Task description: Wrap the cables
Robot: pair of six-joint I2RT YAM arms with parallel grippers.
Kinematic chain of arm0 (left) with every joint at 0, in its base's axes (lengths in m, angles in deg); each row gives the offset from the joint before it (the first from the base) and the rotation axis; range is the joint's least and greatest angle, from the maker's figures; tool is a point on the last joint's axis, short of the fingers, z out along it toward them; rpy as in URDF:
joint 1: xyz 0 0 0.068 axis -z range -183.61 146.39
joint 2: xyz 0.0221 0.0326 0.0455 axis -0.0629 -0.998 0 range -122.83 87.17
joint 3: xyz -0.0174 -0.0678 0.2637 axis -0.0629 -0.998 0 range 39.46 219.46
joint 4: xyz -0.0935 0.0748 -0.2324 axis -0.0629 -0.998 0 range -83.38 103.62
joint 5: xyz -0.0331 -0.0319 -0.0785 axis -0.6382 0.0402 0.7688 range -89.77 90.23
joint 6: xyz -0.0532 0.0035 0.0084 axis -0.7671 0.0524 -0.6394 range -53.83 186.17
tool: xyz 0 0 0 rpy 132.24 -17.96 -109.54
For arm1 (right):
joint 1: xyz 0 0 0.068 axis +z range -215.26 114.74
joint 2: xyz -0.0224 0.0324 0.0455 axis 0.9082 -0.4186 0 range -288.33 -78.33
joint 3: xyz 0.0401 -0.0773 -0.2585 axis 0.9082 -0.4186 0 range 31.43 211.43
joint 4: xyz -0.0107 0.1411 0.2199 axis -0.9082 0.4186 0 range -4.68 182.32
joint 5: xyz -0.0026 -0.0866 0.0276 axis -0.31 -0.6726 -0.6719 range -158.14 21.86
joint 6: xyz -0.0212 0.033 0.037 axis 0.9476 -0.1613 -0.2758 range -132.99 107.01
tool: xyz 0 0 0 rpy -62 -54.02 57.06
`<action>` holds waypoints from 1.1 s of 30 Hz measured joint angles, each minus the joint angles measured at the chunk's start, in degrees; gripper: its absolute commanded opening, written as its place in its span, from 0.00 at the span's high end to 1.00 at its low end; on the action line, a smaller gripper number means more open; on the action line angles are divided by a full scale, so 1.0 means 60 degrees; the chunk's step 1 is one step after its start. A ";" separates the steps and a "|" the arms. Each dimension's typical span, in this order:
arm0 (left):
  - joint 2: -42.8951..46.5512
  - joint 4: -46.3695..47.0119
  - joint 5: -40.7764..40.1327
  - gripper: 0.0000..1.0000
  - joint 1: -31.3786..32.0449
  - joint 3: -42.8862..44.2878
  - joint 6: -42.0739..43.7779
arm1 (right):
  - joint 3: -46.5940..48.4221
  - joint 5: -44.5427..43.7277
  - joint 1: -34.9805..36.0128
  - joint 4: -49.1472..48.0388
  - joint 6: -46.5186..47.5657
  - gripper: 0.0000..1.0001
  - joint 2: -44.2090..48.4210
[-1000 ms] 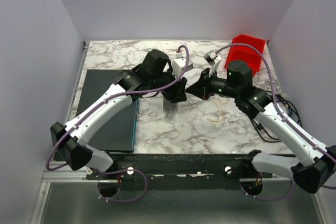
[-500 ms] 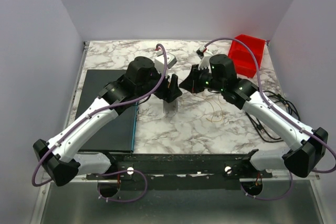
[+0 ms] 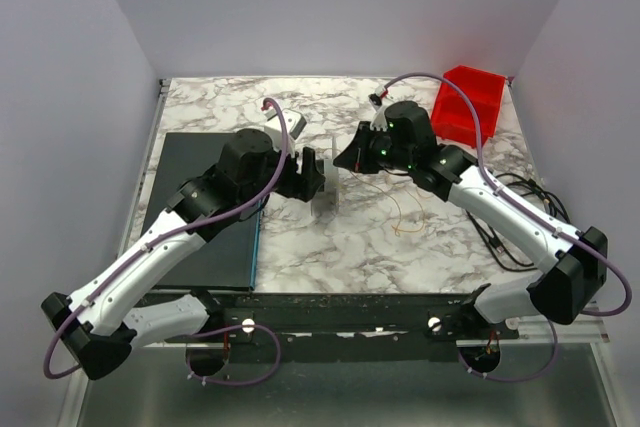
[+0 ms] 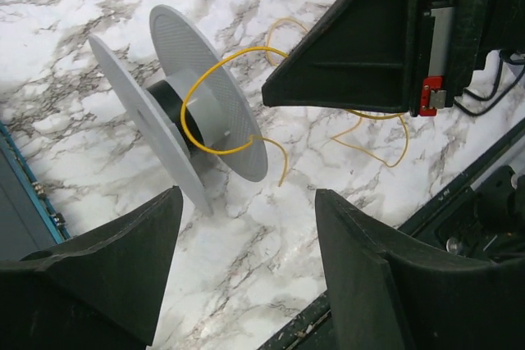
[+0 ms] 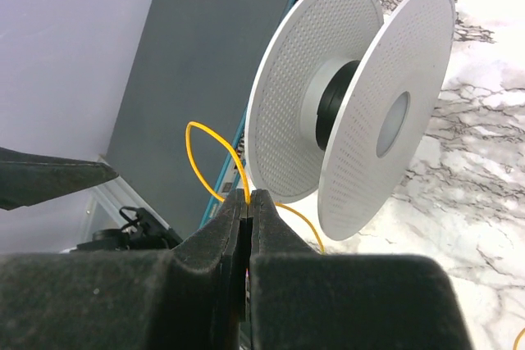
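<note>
A white spool (image 3: 327,199) with a black core stands on its edge on the marble table. In the left wrist view, one loop of the thin yellow-orange cable (image 4: 407,143) curls around the spool (image 4: 176,112) and the remainder trails over the table. My right gripper (image 3: 341,160) hovers just right of the spool, shut on the cable (image 5: 234,163), which arches up out of its fingertips (image 5: 248,197). My left gripper (image 3: 311,175) sits just left of the spool. It is open (image 4: 246,194), with only bare table between its fingers. Loose cable (image 3: 408,230) lies right of the spool (image 5: 353,96).
A red bin (image 3: 468,102) stands at the back right corner. A dark grey slab (image 3: 200,212) covers the table's left side, close to the spool. Thick black cords (image 3: 530,209) lie along the right edge. Purple hoses run along both arms.
My left gripper has opened wider and drawn back to the left of the spool. The right gripper has moved left, still shut on the cable. The spool has stayed put.
</note>
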 measured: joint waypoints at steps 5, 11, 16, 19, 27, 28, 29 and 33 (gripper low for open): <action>0.0583 0.0186 -0.0557 0.30 0.0000 -0.0514 -0.0273 | 0.0000 -0.0033 0.0000 -0.0193 -0.0444 0.99 -0.0025; 0.0761 0.0579 -0.1144 0.30 0.0000 -0.1188 -0.0619 | -0.0015 -0.0073 0.0000 -0.0794 -0.1122 0.99 -0.0069; 0.0874 0.1104 -0.1311 0.29 0.0000 -0.2069 -0.0933 | -0.0124 -0.0102 0.0000 -0.1388 -0.1657 0.99 -0.0237; 0.0911 0.1435 -0.1311 0.27 0.0000 -0.2448 -0.1118 | -0.0280 -0.0106 0.0000 -0.1694 -0.1938 0.99 -0.0408; 0.0758 0.2517 -0.1311 0.24 0.0007 -0.3228 -0.1490 | -0.0561 -0.0102 0.0000 -0.2255 -0.2368 0.99 -0.0856; 0.0681 0.2623 -0.1311 0.24 0.0007 -0.3275 -0.1523 | -0.0576 -0.0102 0.0000 -0.2302 -0.2404 0.99 -0.0882; 0.0568 0.2783 -0.1315 0.24 0.0015 -0.3366 -0.1555 | -0.0579 -0.0102 0.0000 -0.2350 -0.2437 0.99 -0.0907; 0.0200 0.3115 -0.1446 0.24 0.0066 -0.3537 -0.1672 | -0.0656 -0.0091 0.0000 -0.2579 -0.2583 0.99 -0.0980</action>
